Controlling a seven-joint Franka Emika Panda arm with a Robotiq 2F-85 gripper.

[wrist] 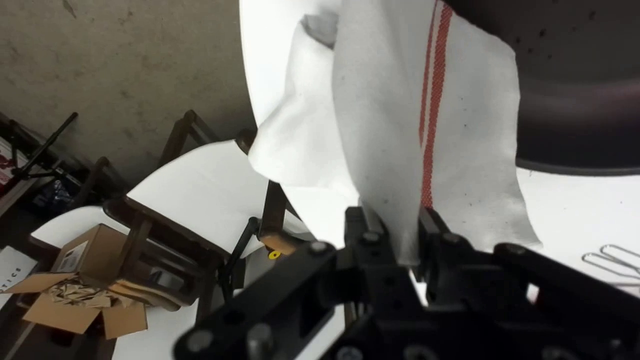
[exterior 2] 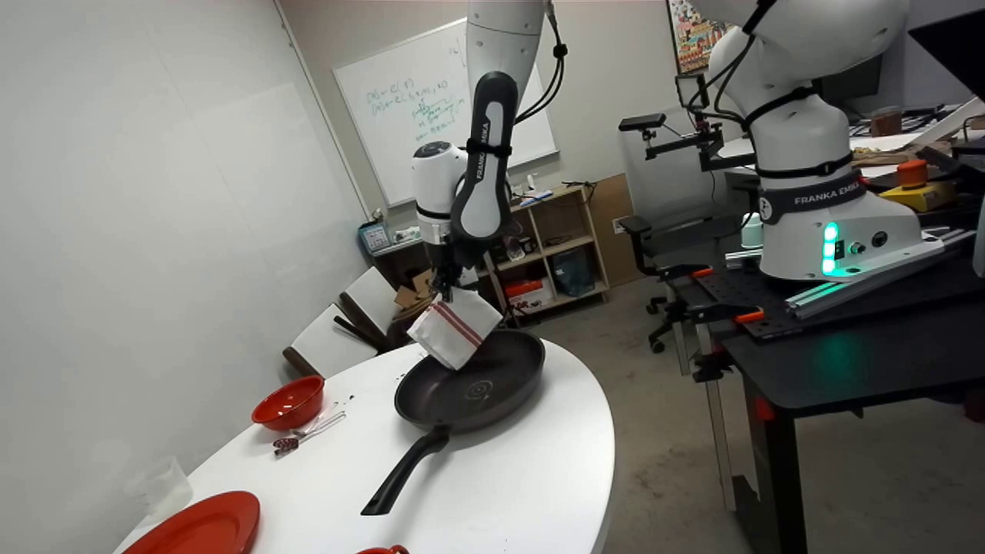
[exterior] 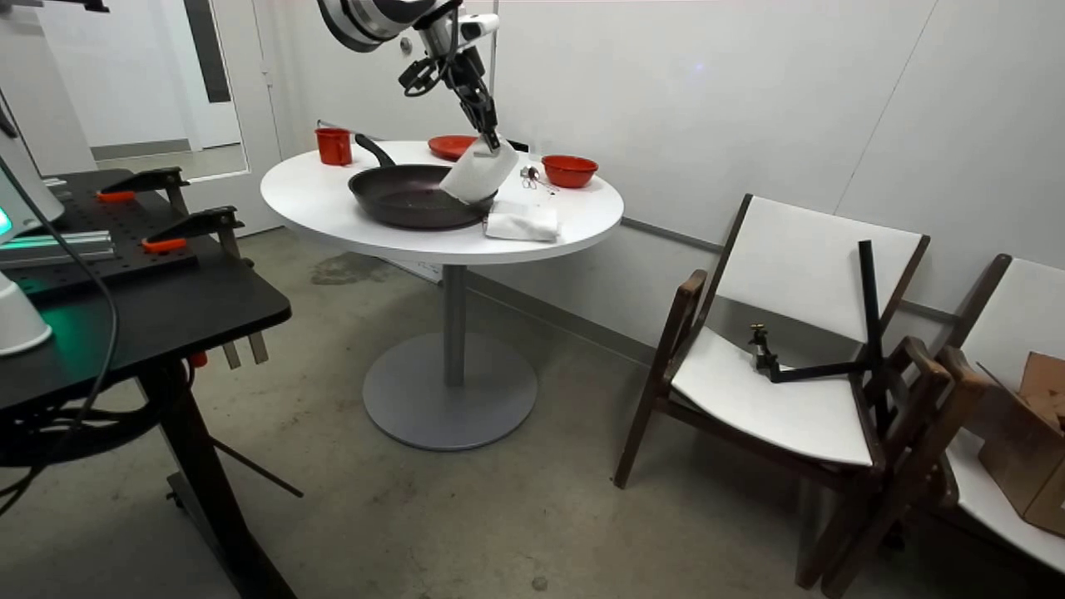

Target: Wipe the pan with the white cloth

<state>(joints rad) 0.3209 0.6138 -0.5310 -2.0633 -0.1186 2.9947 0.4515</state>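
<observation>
Near the pale wall [exterior: 666, 100] I see a round white table [exterior: 316, 195], and the white arm [exterior 2: 504, 46] bends down over it. Well apart from the table, a wooden chair [exterior: 774, 408] carries a black stand [exterior: 819, 372] on its white seat. Next to it, on a second chair [exterior: 1023, 308], sits a cardboard box [exterior: 1027, 453] with its flaps folded out. On the table the dark pan [exterior 2: 492, 385] sits upright, its handle [exterior 2: 412, 465] sticking out past the rim. Above its edge hangs the black gripper [wrist: 398, 231], two fingers [wrist: 356, 221] pinching a gathered piece of white cloth [exterior 2: 442, 342] with red stripes. The cloth slants down, overlapping the pan's rim in both exterior views; whether it touches the pan I can't tell. A folded cloth [exterior: 522, 221], also white, lies on the table just beside the pan. A red plate [exterior 2: 204, 527] lies flat near the table's edge. There's a red bowl [exterior: 570, 170] too, and a red cup [exterior: 334, 146] standing near the handle. Beside the bowl lies a thin wire utensil [exterior 2: 315, 428]. In the wrist view a few dark specks [wrist: 542, 33] dot the pan.
</observation>
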